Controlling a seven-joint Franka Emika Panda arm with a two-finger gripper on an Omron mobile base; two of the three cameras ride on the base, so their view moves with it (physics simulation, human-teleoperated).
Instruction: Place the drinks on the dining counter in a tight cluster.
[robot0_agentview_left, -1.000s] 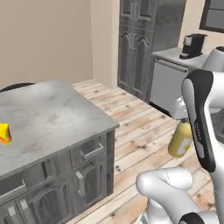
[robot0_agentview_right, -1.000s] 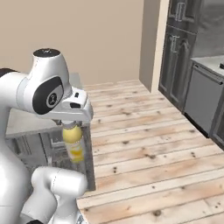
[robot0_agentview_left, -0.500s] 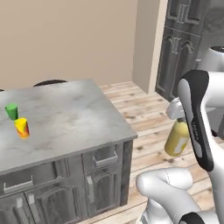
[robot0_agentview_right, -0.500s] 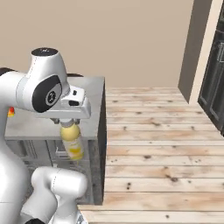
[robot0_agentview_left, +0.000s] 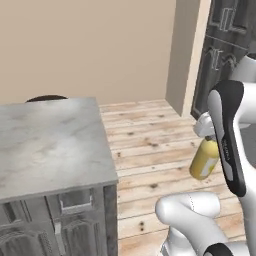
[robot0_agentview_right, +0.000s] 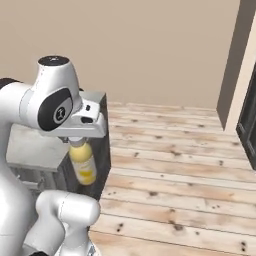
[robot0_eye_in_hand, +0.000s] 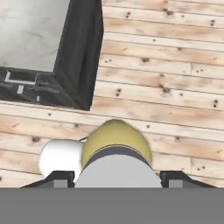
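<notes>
Here the gripper (robot0_agentview_right: 80, 141) holds the yellow bottle (robot0_agentview_right: 83, 163) by its cap, hanging upright over the wooden floor (robot0_agentview_right: 170, 165) just beside the dining counter (robot0_agentview_left: 47, 142). It should probably rise clear of the edge before crossing over, keeping the bottle vertical.

Both base views flank the arm, sharing the dining counter (robot0_agentview_left: 50, 145)

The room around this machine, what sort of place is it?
Probably a home kitchen: a marble-topped dining counter with grey panelled sides, tall dark cabinets, a wooden plank floor. The gripper carries a yellow bottle.
</notes>
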